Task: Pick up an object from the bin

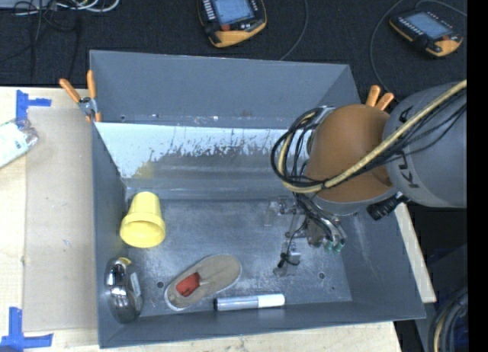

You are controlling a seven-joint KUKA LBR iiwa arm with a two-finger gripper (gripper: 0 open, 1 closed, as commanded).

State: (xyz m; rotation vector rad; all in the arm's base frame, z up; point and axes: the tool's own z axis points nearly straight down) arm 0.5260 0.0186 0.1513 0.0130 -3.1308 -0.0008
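- A yellow plastic cup (142, 221) is seen lying on its side at 9 o'clock on the floor of the grey metal bin (229, 91), its mouth turned toward the front.
- A shiny metal object (122, 289) is lodged in the corner at 8 o'clock.
- A grey shoe-shaped sole (204, 279) with a red patch on it is laid flat at 7 o'clock.
- A grey marker (250, 302) with a dark tip is laid along the front wall at 6 o'clock, just beside the sole; no writing on it can be read.
- The gripper (290, 255) is lowered over bare floor at 3 o'clock, apart from the marker and sole, which are nearest to it. How far it is open, and what it has hold of, cannot be told.
- An orange cover (347, 152) wrapped in cables is carried above it.
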